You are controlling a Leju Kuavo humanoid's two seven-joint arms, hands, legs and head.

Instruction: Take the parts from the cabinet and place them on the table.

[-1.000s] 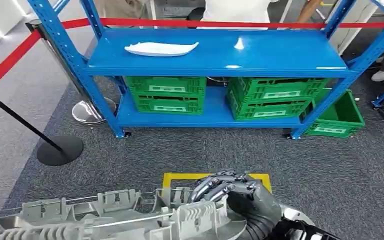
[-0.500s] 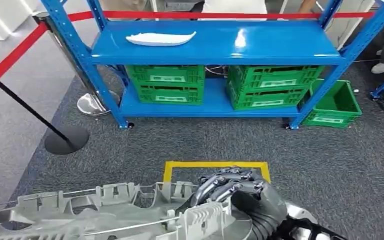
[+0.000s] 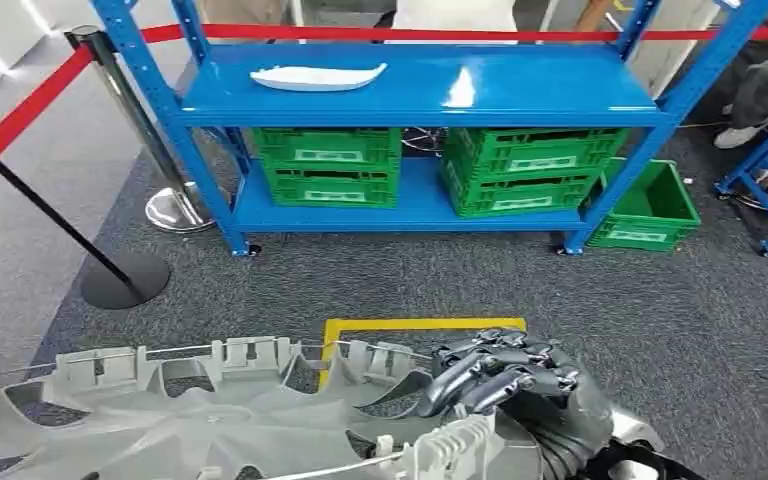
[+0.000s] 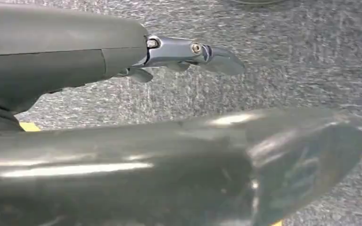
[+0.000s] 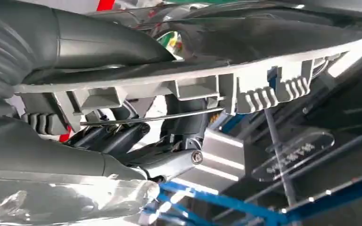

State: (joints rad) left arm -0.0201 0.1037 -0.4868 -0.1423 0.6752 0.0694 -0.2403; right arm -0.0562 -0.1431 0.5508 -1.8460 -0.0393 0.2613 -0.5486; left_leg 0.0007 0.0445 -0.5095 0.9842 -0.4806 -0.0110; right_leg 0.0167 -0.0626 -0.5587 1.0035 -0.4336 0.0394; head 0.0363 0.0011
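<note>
Right hand grips the grey ribbed plastic part, held low across the foreground. Left hand: fingers extended, holding nothing. Beyond, a white part lies on the blue rack top shelf.

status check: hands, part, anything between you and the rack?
Right hand grips grey part. Left hand holds nothing, fingers apart. Blue rack ahead, white piece on top; carpet between, yellow floor marking.
</note>
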